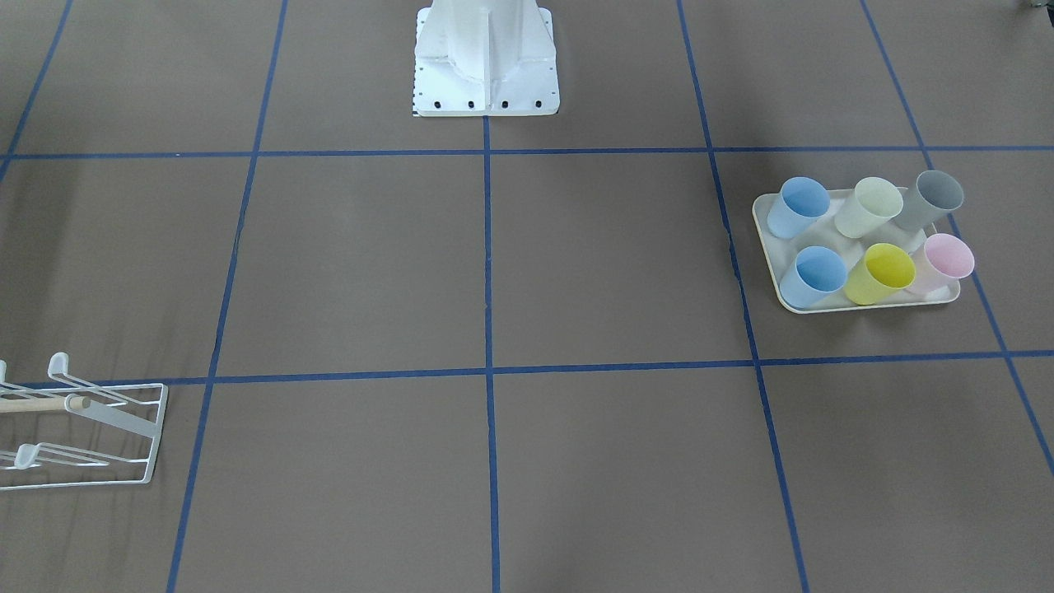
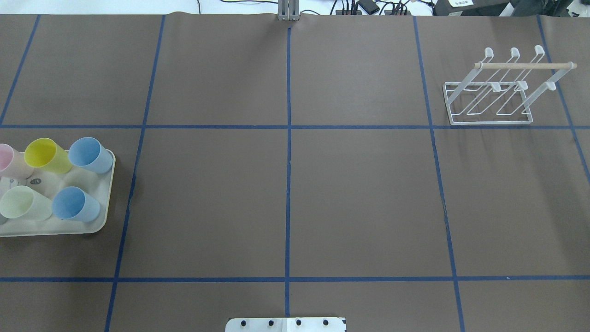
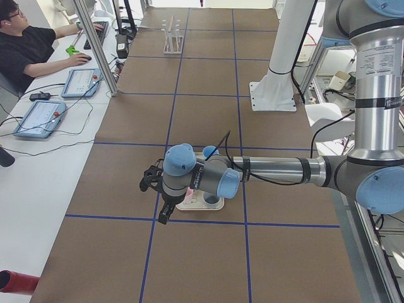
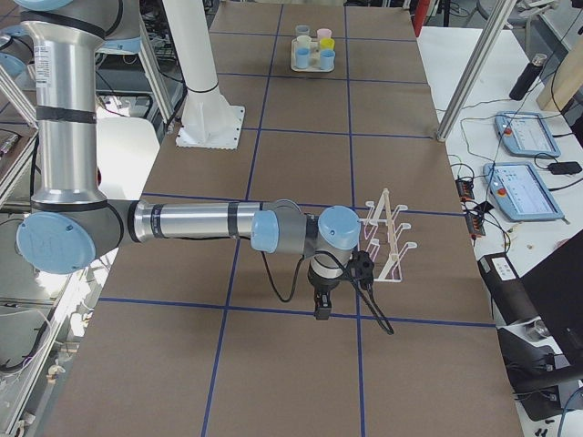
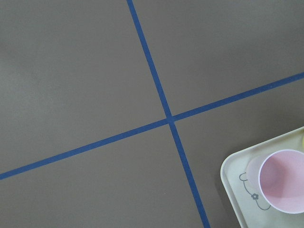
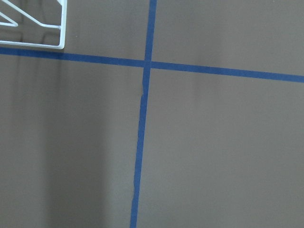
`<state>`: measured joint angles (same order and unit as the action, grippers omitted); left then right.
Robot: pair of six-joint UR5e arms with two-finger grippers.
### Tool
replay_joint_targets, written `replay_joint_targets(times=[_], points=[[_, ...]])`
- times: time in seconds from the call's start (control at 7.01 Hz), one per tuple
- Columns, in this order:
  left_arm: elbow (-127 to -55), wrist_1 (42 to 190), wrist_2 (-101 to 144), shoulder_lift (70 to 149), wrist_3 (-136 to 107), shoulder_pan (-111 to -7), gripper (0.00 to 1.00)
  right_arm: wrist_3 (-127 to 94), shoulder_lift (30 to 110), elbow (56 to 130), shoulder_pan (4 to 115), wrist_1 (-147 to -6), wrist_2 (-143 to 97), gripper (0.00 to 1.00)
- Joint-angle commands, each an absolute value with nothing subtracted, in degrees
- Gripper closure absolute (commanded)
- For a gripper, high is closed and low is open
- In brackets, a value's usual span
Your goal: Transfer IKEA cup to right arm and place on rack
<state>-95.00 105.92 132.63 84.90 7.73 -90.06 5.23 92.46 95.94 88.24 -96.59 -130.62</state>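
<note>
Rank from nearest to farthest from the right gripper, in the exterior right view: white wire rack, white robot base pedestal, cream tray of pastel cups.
1. White wire rack, just beside the right gripper.
2. White robot base pedestal, mid-table, on the robot's side.
3. Cream tray of pastel cups, at the table's far end.

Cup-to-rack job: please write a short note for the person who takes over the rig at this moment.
Left gripper: above the tray, near the pink cup; open or shut, cannot tell.
Right gripper: beside the rack; cannot tell either.
All six cups stand on the tray; the rack is bare.
Done: nothing yet.
Left: pick one cup with the left, pass it to the right, set it on the rack.
</note>
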Motion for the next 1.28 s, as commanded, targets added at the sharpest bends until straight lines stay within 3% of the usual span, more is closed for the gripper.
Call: replay_joint_targets(times=[0.0, 0.43, 0.71, 1.14], points=[[-95.36, 106.08, 132.98, 84.90, 7.82, -90.00, 0.00, 5.19, 92.46, 95.98, 88.24, -96.59, -130.69, 0.00], [-97.47, 106.08, 132.45, 84.90, 7.82, -89.83, 0.00, 5.98, 92.37, 99.39, 88.24, -96.50, -130.61, 0.00], [-98.60, 106.87, 132.45, 85.78, 7.73, -89.74, 0.00, 5.36, 88.01, 100.98, 88.16, -96.50, -130.61, 0.00], [-96.78, 120.45, 132.36, 88.93, 7.12, -89.65, 0.00, 3.88, 82.79, 102.82, 87.54, -95.28, -130.78, 0.00]])
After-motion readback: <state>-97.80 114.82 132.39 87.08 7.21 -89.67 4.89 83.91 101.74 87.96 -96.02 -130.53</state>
